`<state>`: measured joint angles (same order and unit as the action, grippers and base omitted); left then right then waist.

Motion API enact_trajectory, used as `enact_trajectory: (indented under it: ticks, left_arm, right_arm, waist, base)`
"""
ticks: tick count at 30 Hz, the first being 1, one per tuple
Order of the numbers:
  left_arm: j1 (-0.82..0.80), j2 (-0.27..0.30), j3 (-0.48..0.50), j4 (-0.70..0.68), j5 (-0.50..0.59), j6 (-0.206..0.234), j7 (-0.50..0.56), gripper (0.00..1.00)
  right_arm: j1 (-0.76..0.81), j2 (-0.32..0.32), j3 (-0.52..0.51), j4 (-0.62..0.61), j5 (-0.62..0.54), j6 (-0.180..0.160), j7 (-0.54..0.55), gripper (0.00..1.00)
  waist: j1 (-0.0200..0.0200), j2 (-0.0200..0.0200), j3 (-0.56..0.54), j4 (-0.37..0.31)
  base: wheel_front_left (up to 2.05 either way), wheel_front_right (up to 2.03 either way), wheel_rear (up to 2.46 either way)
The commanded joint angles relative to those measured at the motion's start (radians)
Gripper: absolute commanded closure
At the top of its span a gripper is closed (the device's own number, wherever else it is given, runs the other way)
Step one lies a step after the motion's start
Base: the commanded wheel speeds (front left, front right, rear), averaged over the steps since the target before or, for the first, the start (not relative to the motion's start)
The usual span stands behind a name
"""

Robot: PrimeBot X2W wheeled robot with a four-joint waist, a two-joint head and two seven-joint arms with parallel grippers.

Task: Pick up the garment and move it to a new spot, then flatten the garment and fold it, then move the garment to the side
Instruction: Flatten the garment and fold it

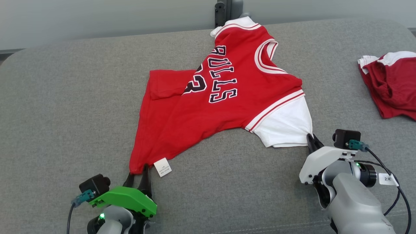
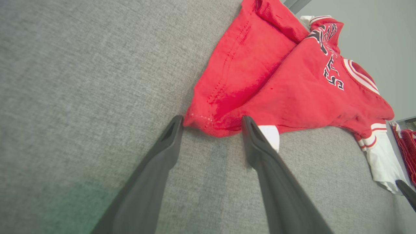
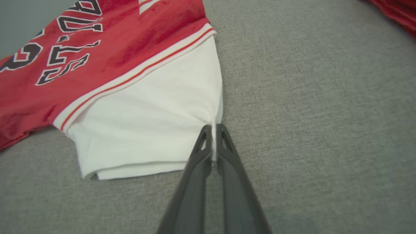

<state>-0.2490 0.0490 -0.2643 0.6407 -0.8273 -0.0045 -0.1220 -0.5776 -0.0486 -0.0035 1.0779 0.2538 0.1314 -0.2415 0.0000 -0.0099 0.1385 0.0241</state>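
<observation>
On the middle of the grey bench (image 1: 65, 97) lies the red jersey (image 1: 201, 107), marked "BULLS". The right tool (image 1: 313, 141) pinches its white sleeve (image 1: 286, 126). The left tool (image 1: 138, 175) is spread, tips either side of the hem corner (image 1: 135, 167), by a white tag (image 1: 162, 166).

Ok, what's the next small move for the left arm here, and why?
Probably close the left pincer on the red hem corner of the jersey: it stands open astride that corner, while the right pincer is shut on the white sleeve. With both ends held, the jersey could be lifted or pulled flat.
</observation>
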Motion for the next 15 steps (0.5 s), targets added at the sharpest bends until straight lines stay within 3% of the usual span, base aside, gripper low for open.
enact_trajectory:
  ticks: [1,6,8,9,10,15]
  left_arm:
    - [-0.015,0.003,0.005,0.007,-0.019,0.0,-0.004,0.13]
    - [-0.03,0.003,0.014,0.028,-0.081,-0.001,-0.02,0.56]
    - [-0.039,0.003,0.011,0.041,-0.093,-0.001,-0.023,0.78]
    - [-0.045,0.003,0.004,0.052,-0.087,0.002,-0.026,0.95]
    - [-0.05,0.003,-0.001,0.062,-0.084,0.001,-0.03,1.0]
    - [-0.08,0.003,-0.016,0.086,-0.09,-0.022,-0.063,1.0]
  right_arm:
    - [-0.003,-0.004,0.003,-0.005,0.009,-0.002,-0.008,1.0]
    - [0.001,-0.004,0.01,-0.005,0.013,-0.002,-0.013,1.0]
    - [0.004,-0.004,0.015,-0.007,0.012,-0.002,-0.015,1.0]
    - [0.005,-0.004,0.017,-0.008,0.014,-0.002,-0.016,1.0]
    - [0.006,-0.004,0.021,-0.01,0.017,-0.002,-0.017,1.0]
    - [0.016,-0.004,0.025,-0.041,0.034,-0.002,-0.019,1.0]
  waist:
    - [0.0,0.0099,-0.001,-0.002]
    - [0.0,0.0099,-0.005,-0.006]
    - [0.0,0.0099,-0.007,-0.006]
    - [0.0,0.0099,-0.007,-0.007]
    - [0.0,0.0099,-0.008,-0.008]
    - [0.0,0.0099,-0.014,-0.016]
  base:
    - [0.0,0.0,0.0]
    - [0.0,0.0,0.0]
    - [0.0,0.0,0.0]
    - [0.0,0.0,0.0]
    - [0.0,0.0,0.0]
    - [0.0,0.0,0.0]
